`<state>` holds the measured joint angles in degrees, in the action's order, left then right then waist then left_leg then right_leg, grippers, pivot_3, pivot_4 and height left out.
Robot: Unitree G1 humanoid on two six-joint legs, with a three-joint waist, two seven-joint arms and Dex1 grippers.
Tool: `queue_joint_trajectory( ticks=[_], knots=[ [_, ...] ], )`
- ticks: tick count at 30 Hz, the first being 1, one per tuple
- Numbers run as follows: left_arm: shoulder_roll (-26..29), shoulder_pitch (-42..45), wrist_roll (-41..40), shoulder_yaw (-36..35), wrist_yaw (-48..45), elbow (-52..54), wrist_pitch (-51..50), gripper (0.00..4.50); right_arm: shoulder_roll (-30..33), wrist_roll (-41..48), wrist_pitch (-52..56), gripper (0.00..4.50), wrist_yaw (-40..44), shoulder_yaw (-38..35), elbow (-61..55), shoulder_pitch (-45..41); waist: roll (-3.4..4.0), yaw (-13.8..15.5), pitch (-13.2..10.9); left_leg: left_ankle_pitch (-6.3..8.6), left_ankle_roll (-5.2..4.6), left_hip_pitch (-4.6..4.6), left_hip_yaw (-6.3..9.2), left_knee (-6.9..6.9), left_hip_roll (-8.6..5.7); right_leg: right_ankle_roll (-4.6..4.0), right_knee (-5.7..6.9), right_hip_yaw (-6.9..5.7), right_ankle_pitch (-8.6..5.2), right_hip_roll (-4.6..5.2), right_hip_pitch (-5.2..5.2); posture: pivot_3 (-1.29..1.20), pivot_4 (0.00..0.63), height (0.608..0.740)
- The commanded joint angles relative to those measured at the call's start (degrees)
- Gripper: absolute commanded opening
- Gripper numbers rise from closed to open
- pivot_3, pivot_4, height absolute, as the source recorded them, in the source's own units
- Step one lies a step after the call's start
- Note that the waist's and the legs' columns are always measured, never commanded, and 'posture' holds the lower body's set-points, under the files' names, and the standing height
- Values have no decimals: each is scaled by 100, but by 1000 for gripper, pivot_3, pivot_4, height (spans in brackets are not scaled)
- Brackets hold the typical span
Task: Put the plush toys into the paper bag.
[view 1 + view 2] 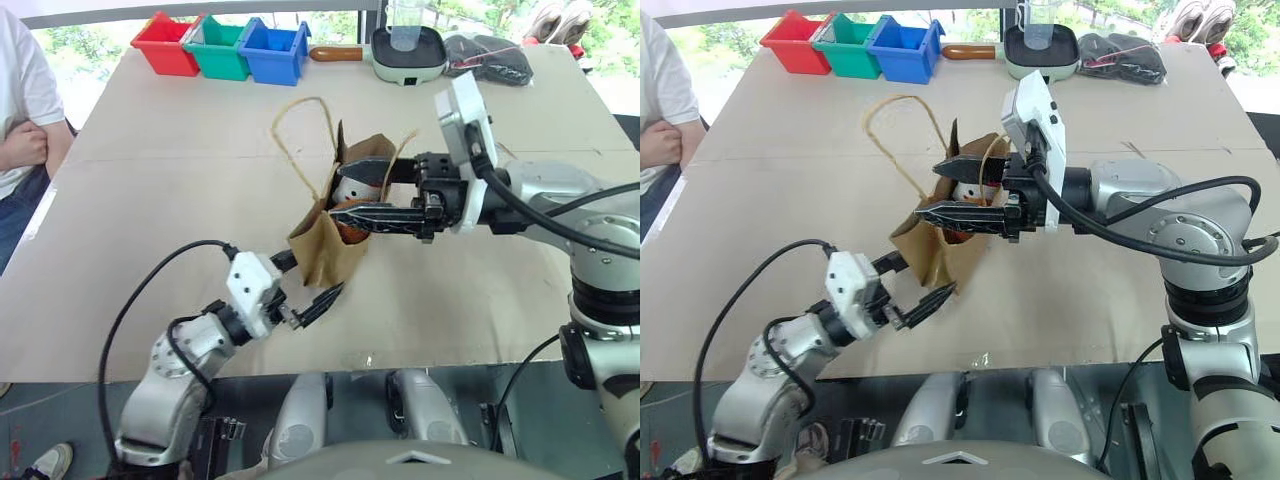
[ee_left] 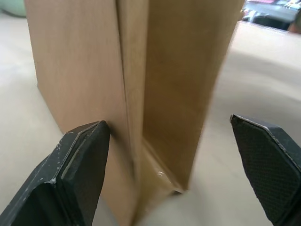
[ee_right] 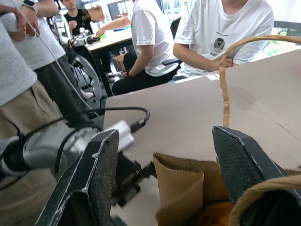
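Observation:
The brown paper bag [image 1: 325, 245] stands mid-table with its mouth open and one loop handle [image 1: 300, 120] sticking up. An orange-brown plush toy [image 1: 350, 228] sits inside the mouth, and its top [image 3: 212, 216] shows in the right wrist view. A pale rounded shape [image 1: 352, 185] lies beside it in the bag; I cannot tell what it is. My right gripper [image 1: 930, 190] hovers level over the bag's mouth, open, with the bag's upper edge between its fingers. My left gripper [image 1: 308, 282] is open at the bag's near lower side, and the bag's narrow side [image 2: 160, 94] stands between its fingers [image 2: 82, 160].
Red [image 1: 165, 45], green [image 1: 217, 48] and blue [image 1: 272, 52] bins line the far left edge. A pale green pan with a cup [image 1: 408, 52] and a dark cloth [image 1: 490, 58] sit at the back. A person [image 1: 22, 110] sits at the table's left.

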<state>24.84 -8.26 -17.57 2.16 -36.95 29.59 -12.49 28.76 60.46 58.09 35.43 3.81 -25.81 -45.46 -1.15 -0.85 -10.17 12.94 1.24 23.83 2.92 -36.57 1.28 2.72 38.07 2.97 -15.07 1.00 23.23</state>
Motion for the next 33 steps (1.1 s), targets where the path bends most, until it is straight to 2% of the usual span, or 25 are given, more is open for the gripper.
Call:
queue_joint_trajectory(
  ticks=[1,5,7,9,11,12,15,16,20,22,24,25,28,31,33],
  knots=[
    [-186,217,452,265,293,-195,356,4437,-69,-7,-24,2981,-139,-86,-106,-126,-1,0,1,0,0,0,-1,-1,0,0,0,1,0,0,0,0,150,740],
    [-490,457,553,375,518,-409,455,4437,-149,2,-6,2981,-323,-123,-140,-92,-1,0,1,0,0,1,-2,-2,0,1,1,2,1,1,0,0,150,740],
    [-633,570,464,312,596,-474,503,3927,-176,-15,-3,2981,-423,-130,-173,-56,0,-2,1,0,0,0,-1,-2,0,1,2,2,1,1,0,0,150,740],
    [-664,708,219,152,480,-546,541,3189,-151,-36,-12,2981,-515,-162,-236,20,0,-2,1,0,0,1,1,-3,0,1,5,0,1,1,0,0,150,740],
    [-588,885,6,-32,282,-674,600,2084,-137,-67,-29,2981,-573,-181,-271,71,0,-2,1,0,0,1,1,-4,0,1,6,1,1,1,0,0,150,740],
    [-501,990,-39,-108,174,-778,629,1755,-151,-84,-41,2981,-602,-180,-275,84,0,-2,1,0,0,0,1,-5,0,1,7,0,1,0,0,0,150,740],
    [-319,1258,-142,-243,-68,-1073,692,291,-188,-121,-76,2981,-670,-181,-296,109,0,-5,1,0,0,1,2,-7,-1,1,9,-2,1,-1,0,0,150,740],
    [-245,1408,-167,-277,-185,-1216,738,139,-213,-147,-104,2981,-700,-178,-310,124,0,-9,1,0,0,1,0,-7,-1,1,9,0,1,-1,0,0,150,740],
    [34,1938,-205,-367,-790,-1967,1096,139,-283,-267,-254,2981,-729,-179,-335,174,0,-2,1,0,0,3,6,-8,-1,1,10,-6,1,-2,0,0,150,740],
    [173,2196,-237,-449,-1115,-2425,1354,0,-314,-360,-375,3524,-745,-241,-291,177,0,-7,1,0,0,3,5,-8,-1,1,10,-7,1,-2,0,0,150,740],
    [269,2458,-342,-560,-1406,-2882,1541,0,-232,-343,-406,4345,-643,-295,-334,208,0,-9,1,0,0,2,4,-10,-2,1,10,-6,1,-1,0,0,150,740],
    [324,2630,-419,-622,-1605,-3166,1625,0,-161,-349,-403,4440,-615,-323,-376,234,0,-9,1,0,0,2,4,-9,-2,1,10,-6,1,-1,0,0,150,740],
    [497,3436,-663,-791,-2444,-4421,1911,0,335,-228,-179,4440,-683,-710,-585,566,-1,52,0,0,0,5,9,-9,-2,1,11,-13,1,-1,0,0,150,740],
    [517,3891,-662,-795,-2963,-5171,2229,0,622,-102,-75,4440,-944,-1041,-728,868,-3,-1,0,1,-2,30,33,-37,-8,1,7,-36,1,3,-2,0,150,740],
    [495,4203,-660,-822,-3261,-5614,2362,0,857,-459,17,4440,-1354,-1206,-804,1180,-3,-3,0,3,-6,29,29,-38,-8,1,9,-32,1,3,-2,0,150,740]
  ],
)
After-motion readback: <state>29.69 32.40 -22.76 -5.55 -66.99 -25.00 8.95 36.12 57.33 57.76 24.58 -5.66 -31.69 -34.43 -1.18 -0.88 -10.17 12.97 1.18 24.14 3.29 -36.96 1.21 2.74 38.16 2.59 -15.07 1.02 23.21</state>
